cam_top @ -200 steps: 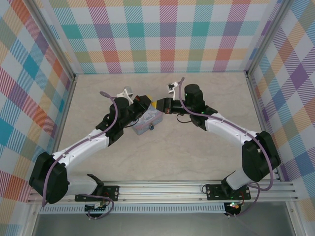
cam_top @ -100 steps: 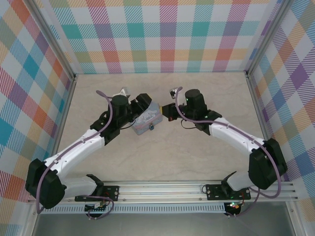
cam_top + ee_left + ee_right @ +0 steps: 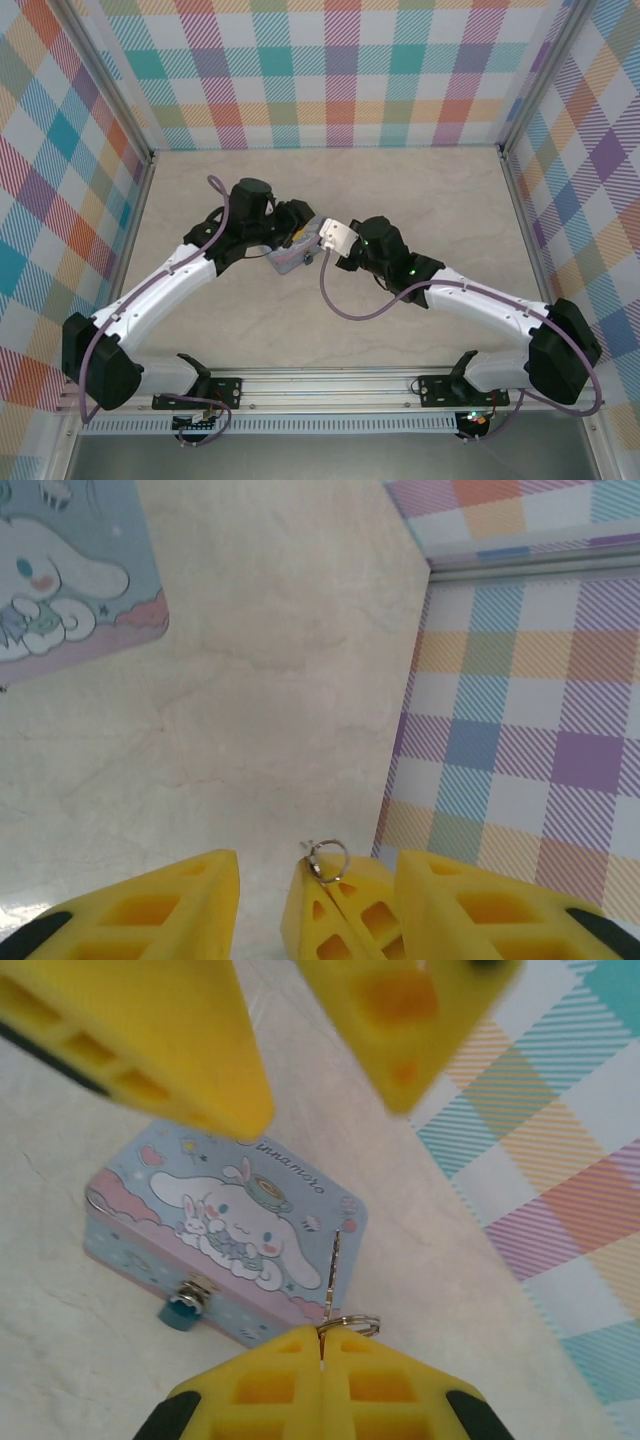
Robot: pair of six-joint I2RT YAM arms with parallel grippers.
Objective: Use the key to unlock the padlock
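**Item 1: right pincer** [image 3: 320,1352]. Closed tight on the key [image 3: 333,1270], pinching it at the head end beside its wire ring [image 3: 352,1322]. The thin blade juts forward, so it is free to enter a keyhole.

**Item 2: left pincer** [image 3: 328,1110]. Jaws partly apart and holding nothing. It faces the right pincer's tip from the opposite side, probably to steady or re-seat the key.

**Item 3: padlock** [image 3: 181,1311]. Teal body, hanging on the clasp at the front wall of the cartoon tin [image 3: 215,1215], which rests on the desk [image 3: 80,1360].

**Note.** The key's blade sits over the tin's right end, well apart from the padlock and not aimed at it. Insertion looks not yet begun.
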